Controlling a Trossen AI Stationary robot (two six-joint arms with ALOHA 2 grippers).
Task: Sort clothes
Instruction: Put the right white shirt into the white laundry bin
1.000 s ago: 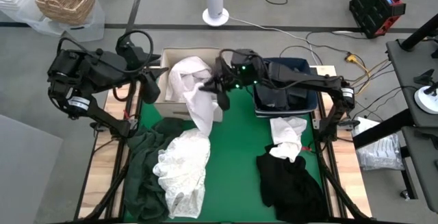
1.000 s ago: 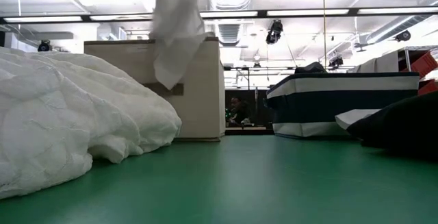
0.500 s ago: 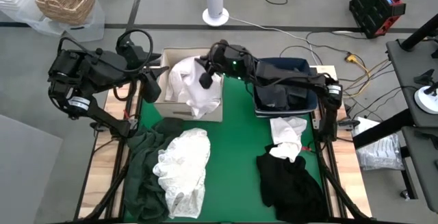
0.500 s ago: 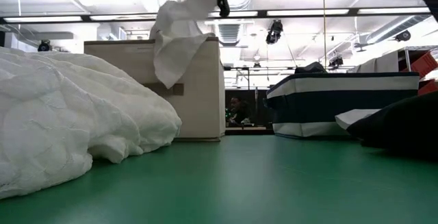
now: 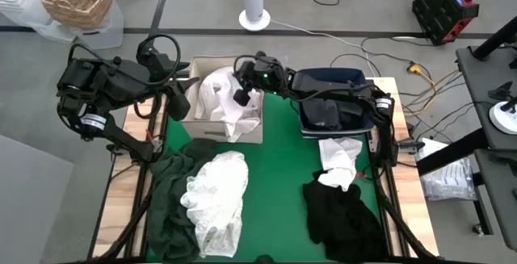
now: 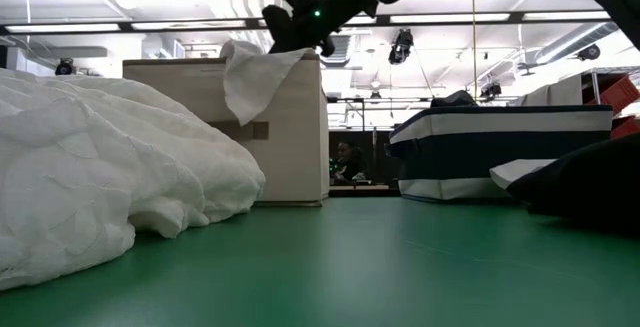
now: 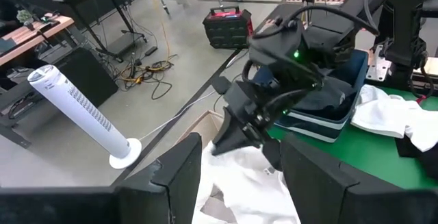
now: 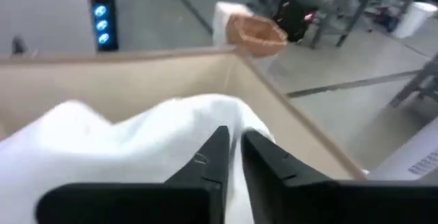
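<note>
Right gripper (image 5: 240,96) – fingers nearly closed, pinching white garment (image 5: 226,102) over beige fabric box (image 5: 206,124) at desk's 11 o'clock, positioned for drop-in | hem drapes over box front | left gripper (image 5: 179,94) – open, parked at box's 9 o'clock.

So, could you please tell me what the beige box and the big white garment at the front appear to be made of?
The beige box looks like stiff fabric-covered board: flat matte walls, straight edges. The big white garment seems to be a thin, crinkled, possibly quilted fabric, judging by its fine wrinkles and puffy folds; the exact fibre cannot be told.
</note>
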